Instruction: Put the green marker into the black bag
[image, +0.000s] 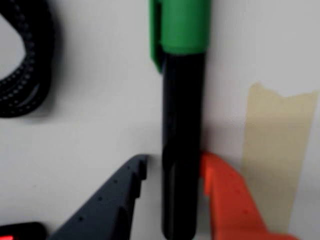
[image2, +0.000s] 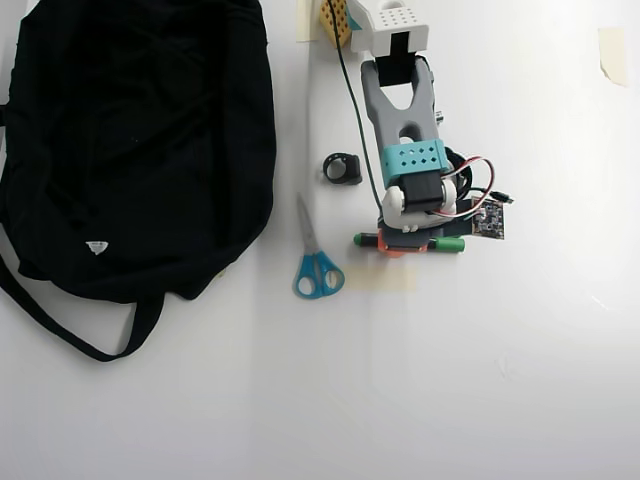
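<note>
Straddling the green marker (image: 182, 125) on the surface (image2: 520, 380), my gripper (image: 175, 170) stands apart: orange finger touching, dark finger just clear of the barrel.

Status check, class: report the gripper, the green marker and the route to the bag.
Gripper straddling green marker, jaws not clamped. Marker flat on table. Scissors lie between it and black bag.

The arm hides the middle of the green marker (image2: 448, 244) in the overhead view.
</note>
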